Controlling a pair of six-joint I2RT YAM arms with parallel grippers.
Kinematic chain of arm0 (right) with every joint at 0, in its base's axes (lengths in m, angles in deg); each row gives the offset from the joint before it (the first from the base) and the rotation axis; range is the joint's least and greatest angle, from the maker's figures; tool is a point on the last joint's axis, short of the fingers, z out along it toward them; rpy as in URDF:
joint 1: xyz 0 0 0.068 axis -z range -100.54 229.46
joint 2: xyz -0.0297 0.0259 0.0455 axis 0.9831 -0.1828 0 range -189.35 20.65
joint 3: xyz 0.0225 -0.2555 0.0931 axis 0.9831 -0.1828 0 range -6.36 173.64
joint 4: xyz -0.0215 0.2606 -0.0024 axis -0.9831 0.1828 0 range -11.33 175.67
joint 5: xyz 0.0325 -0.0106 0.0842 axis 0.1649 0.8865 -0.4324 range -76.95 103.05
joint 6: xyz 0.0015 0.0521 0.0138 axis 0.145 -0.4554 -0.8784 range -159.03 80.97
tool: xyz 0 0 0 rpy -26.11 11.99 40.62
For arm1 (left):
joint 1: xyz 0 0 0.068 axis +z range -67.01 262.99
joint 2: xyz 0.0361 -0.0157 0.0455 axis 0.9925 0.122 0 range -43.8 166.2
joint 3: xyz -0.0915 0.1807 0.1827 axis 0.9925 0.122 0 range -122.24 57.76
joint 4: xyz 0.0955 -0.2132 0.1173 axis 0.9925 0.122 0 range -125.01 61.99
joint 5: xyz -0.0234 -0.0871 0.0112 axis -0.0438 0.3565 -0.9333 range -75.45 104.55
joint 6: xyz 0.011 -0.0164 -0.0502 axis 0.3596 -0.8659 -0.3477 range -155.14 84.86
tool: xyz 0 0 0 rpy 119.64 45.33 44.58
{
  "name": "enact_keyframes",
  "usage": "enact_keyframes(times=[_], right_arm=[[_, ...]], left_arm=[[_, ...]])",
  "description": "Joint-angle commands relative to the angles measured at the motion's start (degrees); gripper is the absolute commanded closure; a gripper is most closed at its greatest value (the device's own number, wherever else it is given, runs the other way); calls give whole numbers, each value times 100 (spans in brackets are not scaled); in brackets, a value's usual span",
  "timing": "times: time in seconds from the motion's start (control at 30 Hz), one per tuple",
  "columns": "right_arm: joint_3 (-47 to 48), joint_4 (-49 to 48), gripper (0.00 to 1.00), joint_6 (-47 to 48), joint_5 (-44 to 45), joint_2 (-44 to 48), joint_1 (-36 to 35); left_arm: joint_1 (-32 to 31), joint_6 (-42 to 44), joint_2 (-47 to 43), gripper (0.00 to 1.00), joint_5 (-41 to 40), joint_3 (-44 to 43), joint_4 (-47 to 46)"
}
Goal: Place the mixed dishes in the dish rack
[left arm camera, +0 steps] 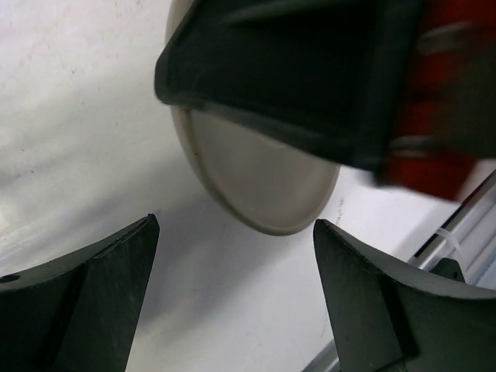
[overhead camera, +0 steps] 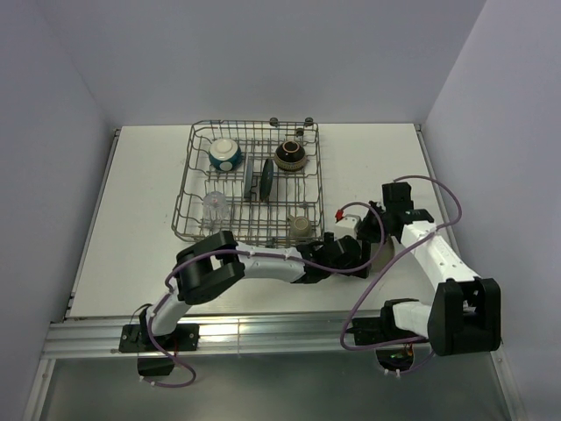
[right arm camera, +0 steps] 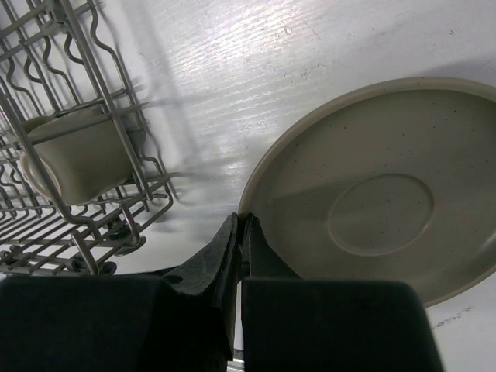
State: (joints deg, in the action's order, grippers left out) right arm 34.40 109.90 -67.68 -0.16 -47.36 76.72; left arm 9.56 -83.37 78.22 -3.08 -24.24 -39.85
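My right gripper is shut on the near rim of the beige plate and holds it tilted just above the table, right of the dish rack. My left gripper is open and empty, low over the table. The plate's underside hangs just ahead of it, below the right gripper. In the rack sit the teal bowl, the dark brown bowl, an upright teal plate, the clear glass and the olive-grey mug. In the top view the plate is partly hidden by both grippers.
The rack's near right corner with the mug lies close to the left of the held plate. The two arms meet right of the rack. The table's metal front rail runs along the near edge.
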Motion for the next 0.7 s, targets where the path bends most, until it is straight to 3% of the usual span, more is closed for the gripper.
enact_keyframes(times=[0.0,0.33,0.5,0.67], right_arm=[[-67,-46,100,-89,-340,218,81],[-190,-160,100,-220,-920,306,230],[-287,-292,100,-326,-1122,341,230],[-270,-310,100,-388,-1175,350,230]], left_arm=[[22,-274,77,14,40,-98,-323],[57,-257,50,26,-285,465,-1554],[57,-214,-2,33,-364,509,-1677],[57,-187,-55,46,-347,615,-1924]])
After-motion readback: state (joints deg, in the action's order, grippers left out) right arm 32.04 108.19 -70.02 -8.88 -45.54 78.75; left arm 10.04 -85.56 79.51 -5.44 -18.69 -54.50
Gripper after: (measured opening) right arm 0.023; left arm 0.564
